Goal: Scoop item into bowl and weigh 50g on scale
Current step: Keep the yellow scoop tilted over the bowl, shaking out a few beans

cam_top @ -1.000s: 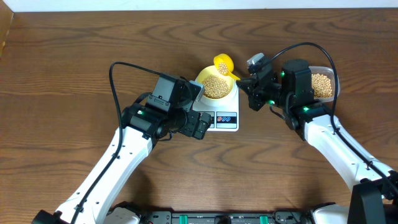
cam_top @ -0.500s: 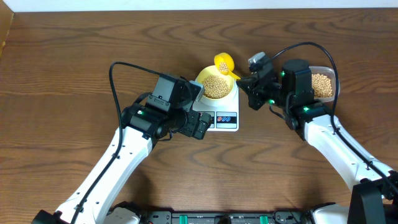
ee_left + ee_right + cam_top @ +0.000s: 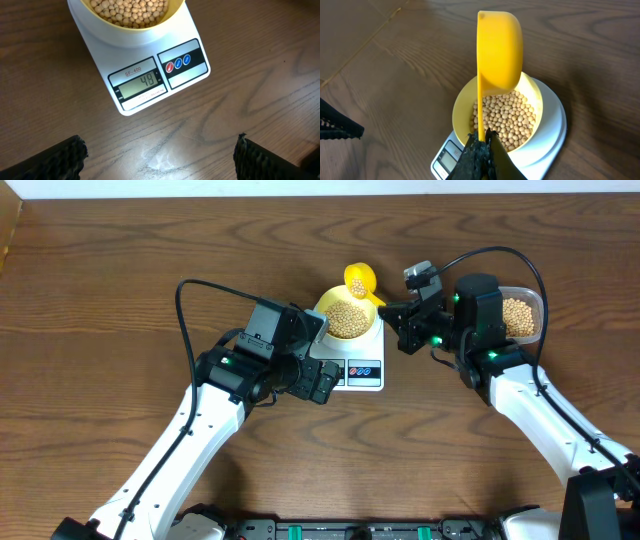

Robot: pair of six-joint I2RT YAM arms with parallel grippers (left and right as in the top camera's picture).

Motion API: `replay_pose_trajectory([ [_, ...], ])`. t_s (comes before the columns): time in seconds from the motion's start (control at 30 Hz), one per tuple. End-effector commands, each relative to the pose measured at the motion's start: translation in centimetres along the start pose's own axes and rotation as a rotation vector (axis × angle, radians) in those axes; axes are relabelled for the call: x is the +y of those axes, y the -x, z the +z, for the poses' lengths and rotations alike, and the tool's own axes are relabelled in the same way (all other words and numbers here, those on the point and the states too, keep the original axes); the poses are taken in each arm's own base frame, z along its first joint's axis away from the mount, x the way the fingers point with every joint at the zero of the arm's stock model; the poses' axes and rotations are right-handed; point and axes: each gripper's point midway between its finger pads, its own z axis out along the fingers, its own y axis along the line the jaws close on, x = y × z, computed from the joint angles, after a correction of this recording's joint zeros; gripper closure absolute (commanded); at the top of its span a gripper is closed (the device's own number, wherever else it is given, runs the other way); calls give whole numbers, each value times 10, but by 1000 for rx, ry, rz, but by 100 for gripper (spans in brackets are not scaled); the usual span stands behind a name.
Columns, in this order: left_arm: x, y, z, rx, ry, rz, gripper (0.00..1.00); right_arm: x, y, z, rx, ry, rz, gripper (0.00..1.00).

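Right jaws clamped on scoop handle, which runs straight out from them over bowl; cup tipped above far rim. Bowl of beans sits on scale, reading 48. Left jaws wide open, empty, near scale front. Cup's contents are beans.

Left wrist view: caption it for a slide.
Scale reads 48 with beans in the bowl; open left end effector hovers above.

Bright even lighting, soft shadows, sharp focus, faint tabletop glare
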Motion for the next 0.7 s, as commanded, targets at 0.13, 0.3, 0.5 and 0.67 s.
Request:
replay_pose_trajectory([
  [0.13, -2, -1, 1, 5, -12, 17, 4, -8, 9, -3, -34, -4, 91, 99],
  [0.3, -2, -1, 1, 5, -12, 17, 4, -11, 10, -5, -38, -11, 95, 99],
  [0.5, -2, -1, 1, 5, -12, 17, 4, -11, 10, -5, -37, -11, 94, 99],
  [0.67, -2, -1, 1, 5, -12, 17, 4, -11, 9, -5, -33, -10, 79, 99],
])
